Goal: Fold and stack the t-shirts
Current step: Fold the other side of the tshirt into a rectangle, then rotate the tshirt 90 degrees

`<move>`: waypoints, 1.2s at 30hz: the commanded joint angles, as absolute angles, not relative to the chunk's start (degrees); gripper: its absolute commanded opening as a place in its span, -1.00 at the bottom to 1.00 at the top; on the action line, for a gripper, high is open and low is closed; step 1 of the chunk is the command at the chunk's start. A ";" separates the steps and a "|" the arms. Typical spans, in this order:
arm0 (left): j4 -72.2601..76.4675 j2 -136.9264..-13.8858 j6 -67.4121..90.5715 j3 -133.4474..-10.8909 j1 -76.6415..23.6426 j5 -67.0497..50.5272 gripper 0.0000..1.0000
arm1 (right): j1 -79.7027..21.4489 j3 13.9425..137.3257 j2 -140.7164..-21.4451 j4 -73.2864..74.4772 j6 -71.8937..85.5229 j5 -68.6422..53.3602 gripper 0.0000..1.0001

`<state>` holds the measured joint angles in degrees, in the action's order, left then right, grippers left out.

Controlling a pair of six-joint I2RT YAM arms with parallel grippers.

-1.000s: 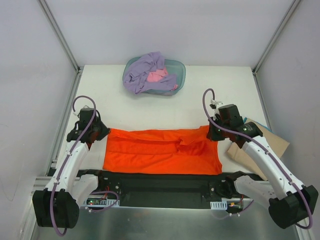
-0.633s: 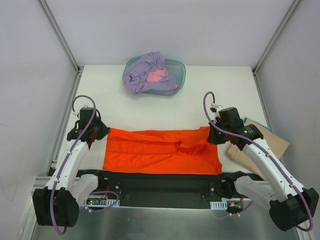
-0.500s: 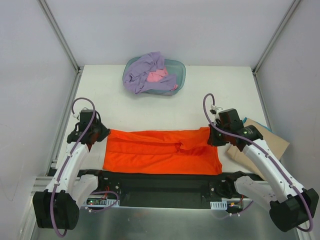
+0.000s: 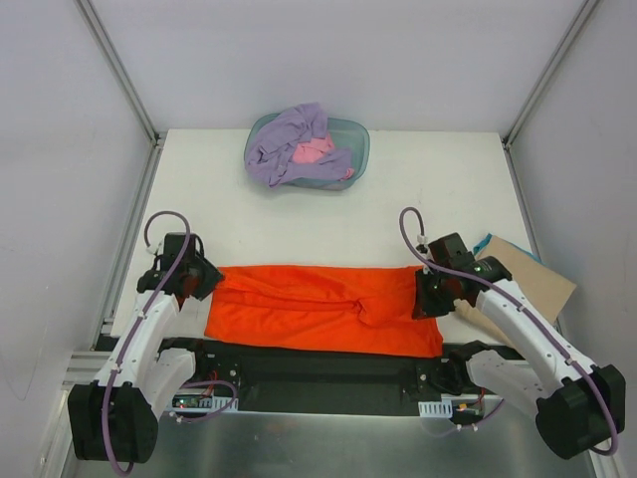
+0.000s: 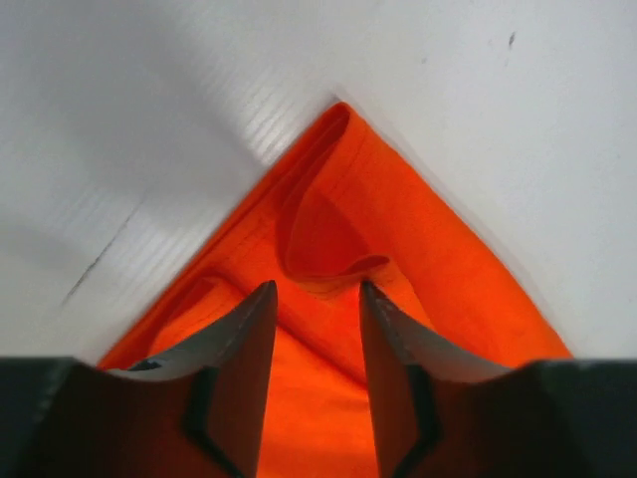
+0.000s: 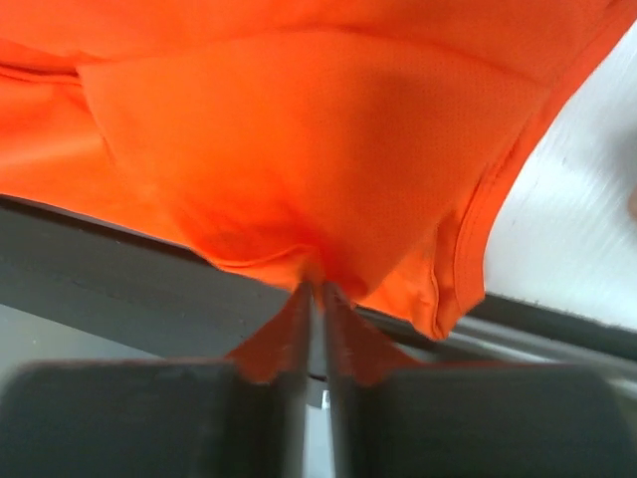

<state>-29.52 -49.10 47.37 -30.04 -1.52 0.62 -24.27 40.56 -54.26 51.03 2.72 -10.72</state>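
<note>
The bright orange-red t-shirt (image 4: 318, 311) lies as a long folded strip along the table's near edge. My left gripper (image 4: 204, 280) is at its far left corner. In the left wrist view (image 5: 317, 287) the jaws stand part-way apart over the cloth (image 5: 438, 259), with a small raised fold just beyond the fingertips. My right gripper (image 4: 426, 299) is at the strip's right end. In the right wrist view (image 6: 317, 286) it is shut on a pinch of orange cloth (image 6: 299, 119). The lavender-purple t-shirt (image 4: 289, 139) and the pink t-shirt (image 4: 314, 151) lie crumpled at the back.
A translucent teal tub (image 4: 356, 139) at the back centre holds the two crumpled shirts. A tan cardboard sheet (image 4: 532, 284) lies at the right under my right arm. A black rail (image 4: 318, 363) runs along the near table edge. Frame posts stand at both sides.
Both grippers have moved toward the near edge. The shirt's far edge has come with them, so the strip is narrower and bunched near its right end.
</note>
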 commanded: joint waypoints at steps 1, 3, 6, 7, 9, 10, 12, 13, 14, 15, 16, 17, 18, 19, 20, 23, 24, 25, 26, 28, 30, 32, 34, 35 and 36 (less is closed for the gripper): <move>-35.32 -47.56 52.11 -30.58 -1.67 5.36 -0.04 | -24.52 39.90 -55.55 56.59 5.89 -10.63 -0.53; -36.03 -45.28 53.00 -31.55 -1.67 5.54 0.28 | -24.61 40.95 -55.37 58.26 6.33 -11.77 0.47; -36.56 -42.20 53.26 -33.13 -1.67 4.92 0.63 | -24.70 43.84 -53.97 60.28 5.45 -13.09 0.93; -36.48 -41.67 53.26 -33.57 -1.67 4.49 0.73 | -24.70 44.73 -53.53 60.55 4.84 -13.18 0.93; -36.47 -40.96 53.00 -35.24 -1.67 2.04 0.92 | -24.70 47.27 -52.30 60.82 4.13 -13.80 0.93; -36.39 -41.04 52.56 -35.85 -1.67 1.06 0.99 | -24.70 47.89 -52.03 60.56 4.04 -14.06 0.93; -36.39 -42.27 51.95 -37.87 -1.76 -2.09 0.98 | -24.61 48.69 -51.59 59.07 3.60 -14.76 0.93; -36.39 -42.80 50.99 -38.58 -1.84 -3.07 0.98 | -24.61 49.04 -51.77 58.63 3.69 -14.94 0.93; -36.30 -44.28 50.63 -40.06 -2.37 -3.95 0.99 | -24.70 49.04 -51.85 57.84 3.95 -15.20 0.93; -36.12 -45.17 50.45 -40.69 -2.90 -5.26 0.99 | -24.61 48.78 -52.55 56.00 4.39 -16.16 0.93; -35.78 -45.96 50.10 -41.22 -3.68 -5.88 0.98 | -24.70 48.17 -52.99 54.86 4.57 -16.87 0.93; -35.34 -47.79 49.92 -42.26 -4.91 -6.15 0.99 | -24.70 47.82 -53.43 53.80 5.18 -17.75 0.93; -33.85 -48.86 49.83 -42.62 -7.97 -6.15 0.99 | -24.61 47.55 -54.83 51.61 5.62 -18.97 0.93; -32.97 -50.00 49.83 -42.97 -10.17 -5.54 0.99 | -24.70 46.94 -55.63 50.55 6.06 -19.33 0.93; -32.18 -52.88 49.83 -43.76 -12.28 -5.19 0.99 | -24.70 46.41 -56.50 49.41 6.59 -19.68 0.93; -30.50 -60.52 48.34 -46.57 -18.01 -5.89 0.99 | -24.70 45.01 -60.63 45.45 8.26 -21.44 0.93; -30.41 -62.30 48.17 -47.10 -19.32 -5.80 0.99 | -24.78 44.65 -61.25 44.22 8.87 -21.53 0.93; -29.28 -63.88 48.51 -47.28 -19.77 -5.45 0.99 | -24.79 44.39 -61.87 43.69 8.96 -21.36 0.93; -28.31 -66.51 48.52 -46.76 -20.21 -5.54 0.98 | -24.79 43.86 -62.92 43.33 9.05 -21.18 0.93; -26.29 -69.07 48.17 -46.41 -21.35 -6.32 0.99 | -24.96 43.33 -63.72 42.63 9.49 -20.83 0.93; -26.37 -72.32 48.07 -46.32 -21.62 -6.68 0.99 | -25.14 42.45 -64.42 42.01 9.67 -20.48 0.93; -26.37 -73.74 47.99 -45.44 -21.62 -7.20 0.99 | -25.14 41.84 -65.03 41.84 10.02 -19.87 0.93; -26.28 -73.39 47.90 -43.69 -21.62 -7.47 0.99 | -25.14 41.13 -66.09 41.92 10.37 -19.25 0.93; -26.37 -72.87 47.90 -42.90 -21.62 -7.64 0.99 | -25.14 40.96 -66.53 42.10 10.46 -18.73 0.93; -26.54 -72.17 47.90 -42.19 -21.62 -7.56 0.99 | -25.22 40.78 -66.97 42.01 10.46 -18.46 0.93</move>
